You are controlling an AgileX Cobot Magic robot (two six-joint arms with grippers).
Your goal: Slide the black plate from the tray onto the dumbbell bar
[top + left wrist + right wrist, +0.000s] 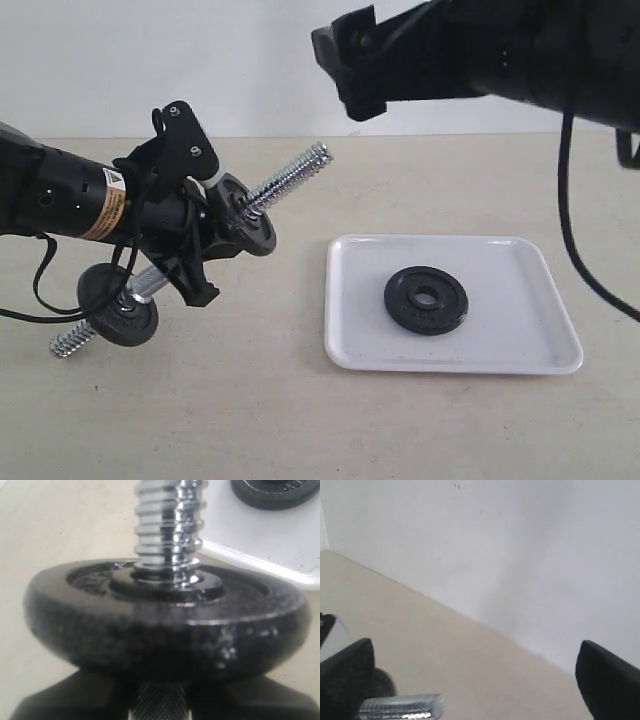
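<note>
The left fingers [200, 286] are clenched on the knurled middle of the dumbbell bar [292, 175], between two small discs already on it. They hold the bar tilted, so that one bare threaded end rises toward the tray [530, 345], probably to offer an open end for loading. The black plate [426, 299] lies flat in the middle of the tray, untouched. The right fingers [607, 680] hang high above the tabletop [300, 430], spread wide and empty, seemingly poised to come down for the plate
</note>
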